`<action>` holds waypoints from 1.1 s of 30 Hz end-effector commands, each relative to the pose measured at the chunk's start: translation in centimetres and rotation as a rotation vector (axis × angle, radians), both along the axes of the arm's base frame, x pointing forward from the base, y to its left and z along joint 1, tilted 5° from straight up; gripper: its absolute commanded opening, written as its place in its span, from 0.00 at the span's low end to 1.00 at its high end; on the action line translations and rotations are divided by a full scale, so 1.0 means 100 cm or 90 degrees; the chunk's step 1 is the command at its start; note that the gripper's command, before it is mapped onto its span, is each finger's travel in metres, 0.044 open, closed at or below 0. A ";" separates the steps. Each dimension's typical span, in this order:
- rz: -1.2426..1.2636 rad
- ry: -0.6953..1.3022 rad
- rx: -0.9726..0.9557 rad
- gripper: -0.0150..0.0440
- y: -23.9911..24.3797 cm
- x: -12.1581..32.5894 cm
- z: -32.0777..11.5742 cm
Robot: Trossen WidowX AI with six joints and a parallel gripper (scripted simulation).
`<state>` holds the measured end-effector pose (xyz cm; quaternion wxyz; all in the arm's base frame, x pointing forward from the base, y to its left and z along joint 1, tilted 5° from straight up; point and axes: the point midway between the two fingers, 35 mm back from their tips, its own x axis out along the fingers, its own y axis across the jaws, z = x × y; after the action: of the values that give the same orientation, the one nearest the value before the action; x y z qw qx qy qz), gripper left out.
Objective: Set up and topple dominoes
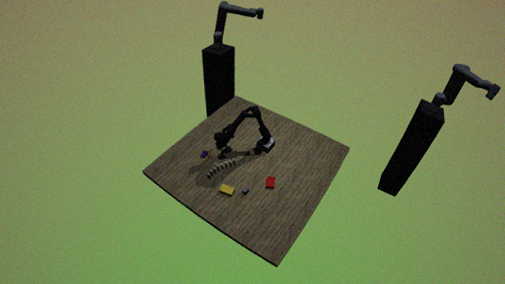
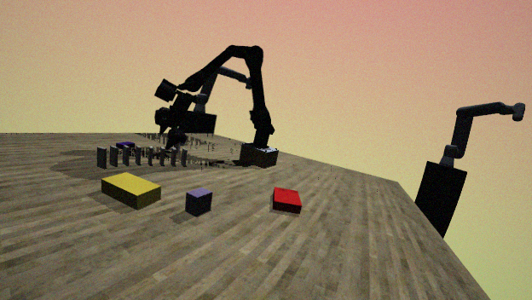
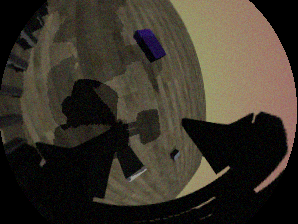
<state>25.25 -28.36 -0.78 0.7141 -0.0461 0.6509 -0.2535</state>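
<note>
A curved row of several grey dominoes [image 1: 209, 175] [image 2: 101, 158] [image 3: 11, 91] stands upright, evenly spaced; it shows at the left edge of the wrist view. My gripper [image 1: 223, 153] [image 2: 165, 140] [image 3: 151, 126] is open and empty, low over the table behind the row in the exterior view. In the wrist view a dark domino with a pale edge [image 3: 131, 167] shows beside the left finger, apart from the row; I cannot tell for sure that it is upright. A small pale-faced piece [image 3: 175, 154] lies farther off, between the fingers' outlines.
A dark purple block [image 1: 204, 154] [image 2: 125, 145] [image 3: 150, 45] lies beyond the row. A yellow block [image 1: 227, 189] [image 2: 130, 184], a small lilac cube [image 1: 245, 191] [image 2: 199, 202] and a red block [image 1: 271, 182] [image 2: 286, 199] are on the row's other side. Two other arms stand on pedestals off the table.
</note>
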 end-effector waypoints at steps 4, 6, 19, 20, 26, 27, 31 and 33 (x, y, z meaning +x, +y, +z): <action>0.174 0.018 0.285 1.00 0.027 -0.034 0.072; 0.181 0.017 0.299 1.00 0.029 -0.036 0.077; 0.181 0.017 0.299 1.00 0.029 -0.034 0.060; 0.181 0.017 0.299 1.00 0.029 -0.033 0.049; 0.181 0.017 0.299 1.00 0.033 -0.032 0.012; 0.181 0.017 0.299 1.00 0.033 -0.033 0.012; 0.181 0.017 0.299 1.00 0.033 -0.033 0.009; 0.181 0.017 0.299 1.00 0.033 -0.033 0.006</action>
<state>22.06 -25.33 0.31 0.7252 0.0227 0.6881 0.0060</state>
